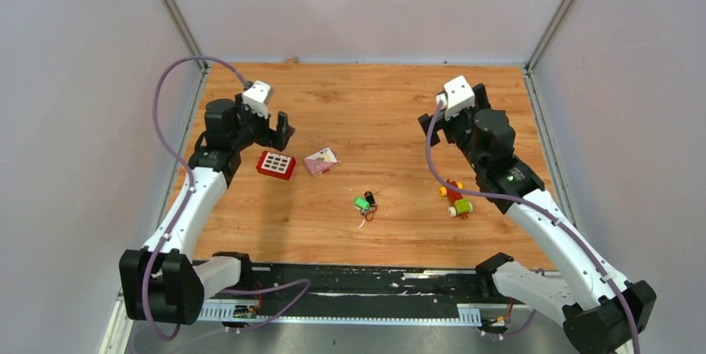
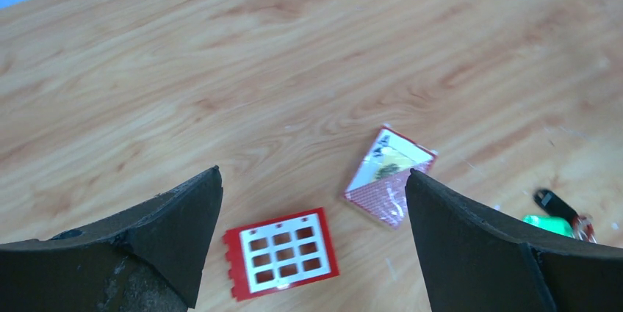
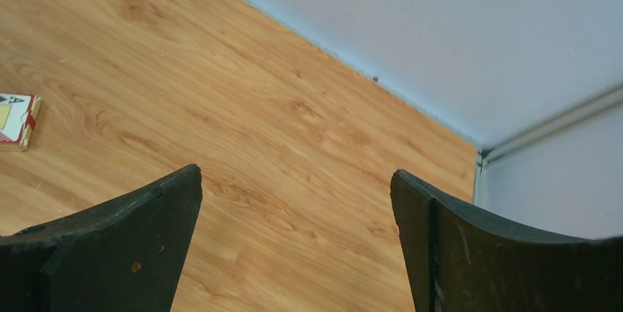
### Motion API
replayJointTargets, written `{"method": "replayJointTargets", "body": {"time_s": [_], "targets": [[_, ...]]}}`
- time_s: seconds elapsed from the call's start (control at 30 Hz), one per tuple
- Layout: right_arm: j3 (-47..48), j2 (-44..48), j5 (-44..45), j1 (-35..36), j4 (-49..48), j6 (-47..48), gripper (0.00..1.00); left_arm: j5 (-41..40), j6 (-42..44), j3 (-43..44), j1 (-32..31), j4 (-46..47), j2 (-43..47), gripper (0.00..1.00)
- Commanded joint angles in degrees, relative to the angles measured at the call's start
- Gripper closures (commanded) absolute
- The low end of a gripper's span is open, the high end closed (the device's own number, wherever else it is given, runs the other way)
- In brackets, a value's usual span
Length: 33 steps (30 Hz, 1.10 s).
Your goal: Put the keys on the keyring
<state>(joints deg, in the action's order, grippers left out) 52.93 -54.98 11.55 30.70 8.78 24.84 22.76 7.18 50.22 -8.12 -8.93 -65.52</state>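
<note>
While both arms hang above the wooden worktop (image 1: 375,112), the left claw (image 2: 312,180) is wide open and holds nothing. It is up over the left side, above a red box (image 2: 283,253) with white squares and a small pink card pack (image 2: 387,175). The right claw (image 3: 294,176) is wide open too, with nothing in it. It is up near the far right side and looks toward the back wall. The black key (image 1: 367,196) and the green key (image 1: 361,203) lie close together near the middle of the worktop, a bit to the front. The little red ring (image 1: 368,214) lies just beside them, on the near side. I cannot tell if either one is on it. A bunch of toy blocks (image 1: 455,198) sits to their right, by the right arm.
</note>
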Motion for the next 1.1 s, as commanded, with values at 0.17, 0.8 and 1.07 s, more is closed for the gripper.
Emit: {"method": "replayJointTargets", "body": {"time_s": [0.17, 0.8, 1.07], "targets": [[2.05, -2.42, -7.34, -8.78, 5.21, -15.04, 0.00, -8.59, -7.39, -3.36, 7.94, 7.38, 7.01, 0.00], [-2.33, 3.58, -0.78, -8.82, -1.21, -16.51, 0.00, -6.95, -6.16, -12.22, 7.94, 13.44, 21.16, 0.00], [-2.90, 2.88, -0.23, -8.82, -1.56, -15.19, 0.00, -5.37, -5.75, -12.45, 7.94, 12.01, 21.08, 0.00]]}}
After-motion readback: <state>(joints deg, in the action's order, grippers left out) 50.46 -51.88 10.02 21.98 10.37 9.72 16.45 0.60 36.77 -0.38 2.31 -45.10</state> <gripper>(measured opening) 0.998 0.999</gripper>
